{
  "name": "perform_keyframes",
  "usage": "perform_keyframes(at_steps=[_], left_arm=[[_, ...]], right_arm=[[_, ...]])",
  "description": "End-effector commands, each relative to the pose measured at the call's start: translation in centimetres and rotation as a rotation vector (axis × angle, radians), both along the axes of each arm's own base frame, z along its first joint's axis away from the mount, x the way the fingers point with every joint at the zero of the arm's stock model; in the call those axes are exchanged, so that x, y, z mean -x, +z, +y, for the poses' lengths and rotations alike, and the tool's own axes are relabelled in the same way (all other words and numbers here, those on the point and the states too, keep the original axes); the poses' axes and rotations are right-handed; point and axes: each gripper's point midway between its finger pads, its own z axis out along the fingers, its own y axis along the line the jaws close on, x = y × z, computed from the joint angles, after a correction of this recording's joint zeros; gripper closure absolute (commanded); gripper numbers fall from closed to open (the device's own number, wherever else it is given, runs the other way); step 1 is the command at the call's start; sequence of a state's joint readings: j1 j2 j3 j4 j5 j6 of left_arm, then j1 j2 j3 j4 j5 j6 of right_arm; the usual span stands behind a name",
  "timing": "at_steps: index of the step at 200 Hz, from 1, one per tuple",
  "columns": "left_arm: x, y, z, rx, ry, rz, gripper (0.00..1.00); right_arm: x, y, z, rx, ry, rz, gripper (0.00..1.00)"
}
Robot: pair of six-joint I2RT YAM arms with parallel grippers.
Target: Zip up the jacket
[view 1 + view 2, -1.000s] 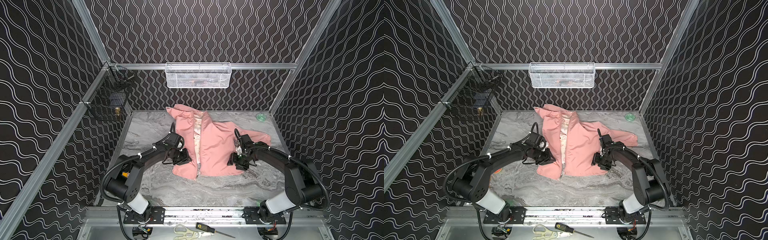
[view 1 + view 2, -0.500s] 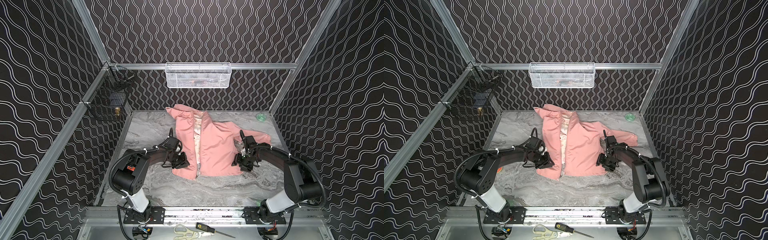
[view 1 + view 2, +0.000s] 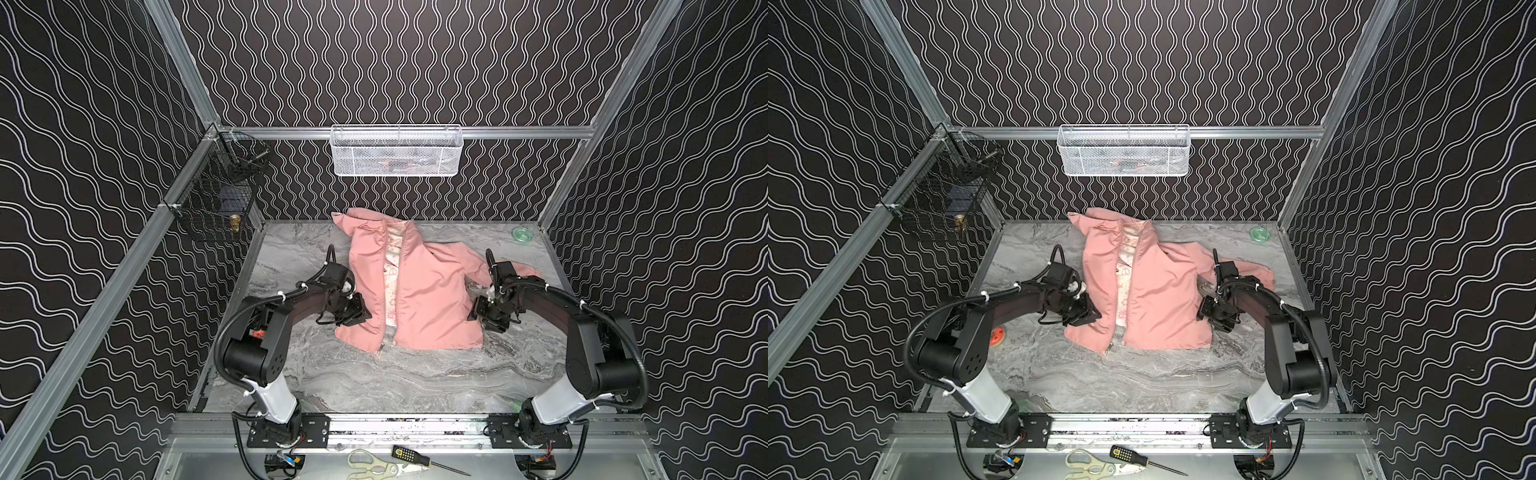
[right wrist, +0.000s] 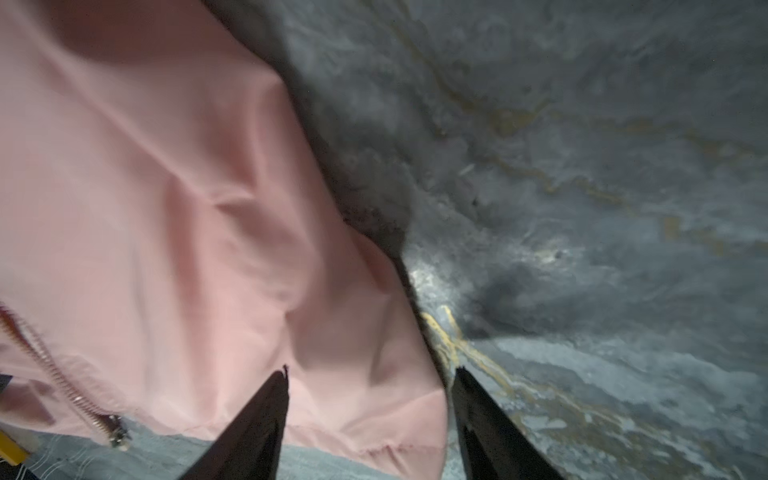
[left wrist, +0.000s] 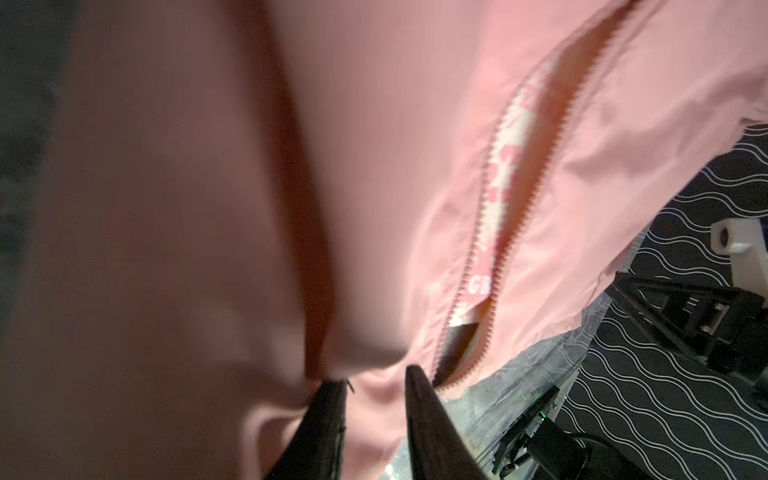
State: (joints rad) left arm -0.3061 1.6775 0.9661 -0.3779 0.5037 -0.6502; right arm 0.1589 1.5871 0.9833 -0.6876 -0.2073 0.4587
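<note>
From the table's (image 3: 374, 374) far edge to its middle, the jacket (image 3: 432, 299) is lying front-up, unzipped. You are flanking it, likely to straighten it: left gripper (image 5: 376, 377) narrow around a fold, grip unclear; right gripper (image 4: 372, 369) gaping, holding nothing.

A robotics lab test cell: aluminium frame (image 3: 519, 132); wave-patterned walls (image 3: 395, 62); marble-look tabletop (image 3: 374, 374).

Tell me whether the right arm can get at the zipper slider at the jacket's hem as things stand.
Probably yes. The right pincer stands open at the hem corner of the jacket; the zipper slider lies uncovered further along that hem, with only flat fabric between them.
</note>
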Motion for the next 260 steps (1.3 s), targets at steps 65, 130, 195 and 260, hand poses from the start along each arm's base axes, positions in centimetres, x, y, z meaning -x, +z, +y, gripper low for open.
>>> perform_keyframes(at_steps=[65,130,195,260], left_arm=[[-0.9,15.2,-0.2,-0.007,-0.089,-0.542,0.67],[-1.5,21.0,0.1,-0.025,-0.079,-0.705,0.53],[-3.0,22.8,-1.2,0.067,-0.038,-0.687,0.55],[-1.2,14.4,-3.8,0.049,-0.161,-0.465,0.5]], right_arm=[[-2.9,16.2,-1.4,0.028,-0.04,-0.493,0.07],[-3.8,23.1,-1.8,0.012,-0.013,-0.712,0.01],[-3.2,23.2,-0.1,-0.115,-0.003,-0.729,0.01],[-2.1,18.7,2.7,-0.309,0.003,-0.595,0.05]])
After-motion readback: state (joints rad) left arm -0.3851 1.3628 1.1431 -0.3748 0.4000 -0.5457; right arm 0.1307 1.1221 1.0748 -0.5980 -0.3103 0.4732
